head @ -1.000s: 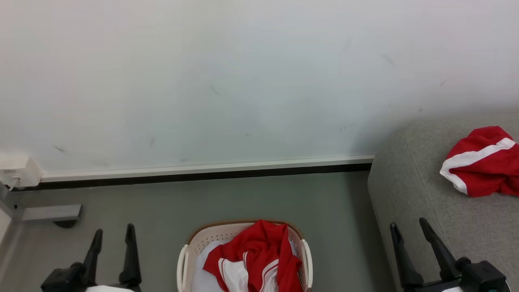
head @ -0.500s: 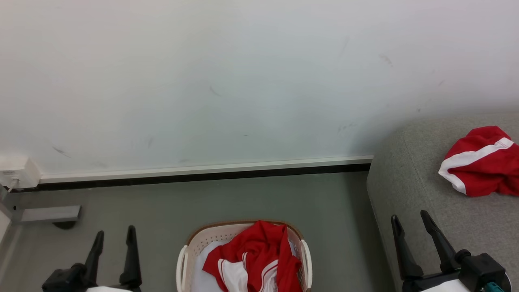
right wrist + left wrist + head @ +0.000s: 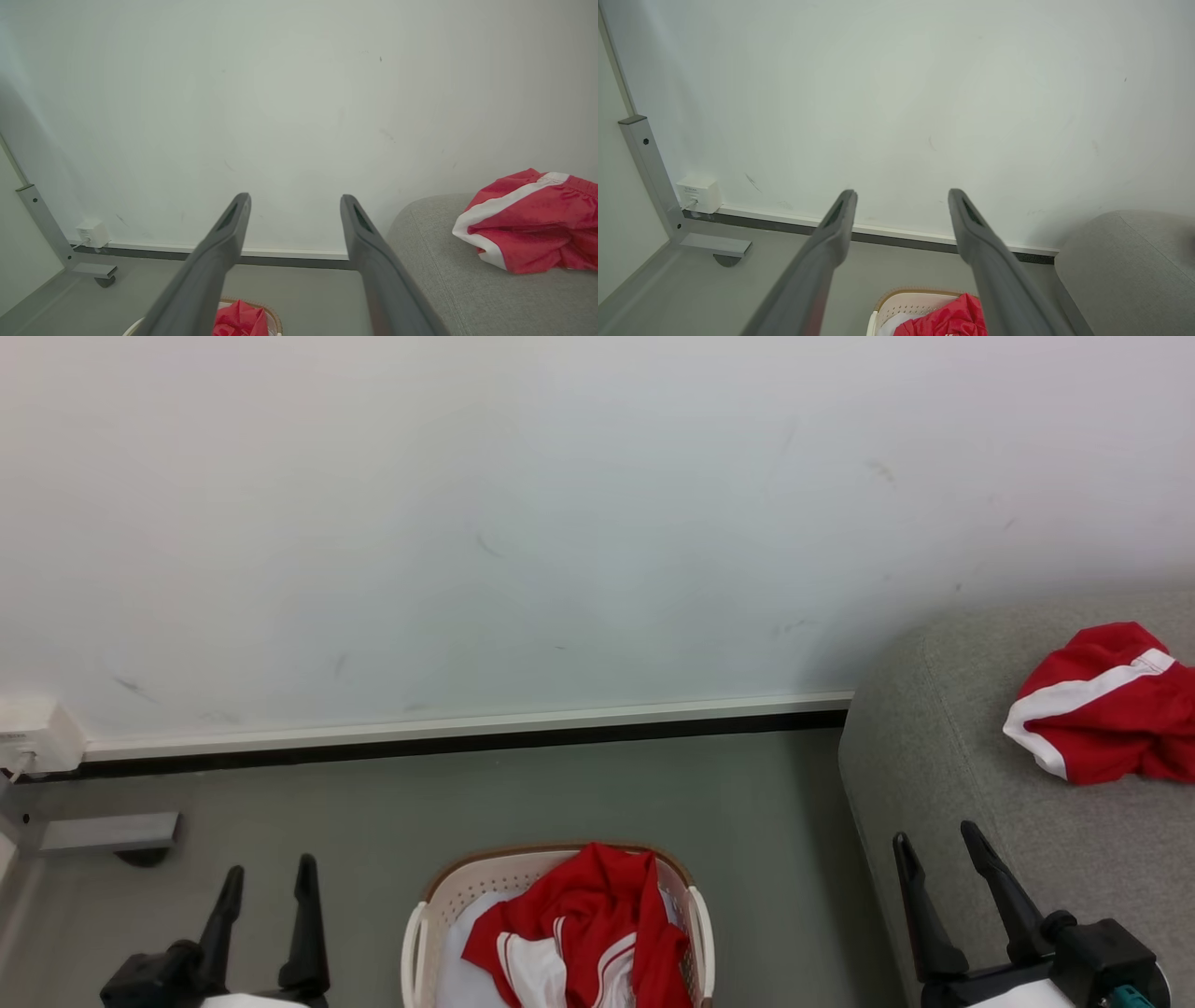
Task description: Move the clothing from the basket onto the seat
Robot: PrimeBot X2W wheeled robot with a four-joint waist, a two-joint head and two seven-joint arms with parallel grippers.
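Shorts (image 3: 1102, 709): on seat (image 3: 934, 765), beyond right gripper (image 3: 935, 833), whose jaws are spread and empty.
Jersey (image 3: 588, 905): in basket (image 3: 467, 887), right of left gripper (image 3: 269, 868), likewise spread. Next pick likely calls for reaching down.

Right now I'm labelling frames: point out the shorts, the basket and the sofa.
shorts (image 3: 1125, 739), head view, red cloth under white band.
basket (image 3: 485, 882), head view, perforated far wall.
sofa (image 3: 1111, 849), head view, bare seat top.

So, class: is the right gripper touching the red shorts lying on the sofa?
Apart. The head view shows the right gripper open and empty, with a stretch of bare grey sofa between it and the red shorts.
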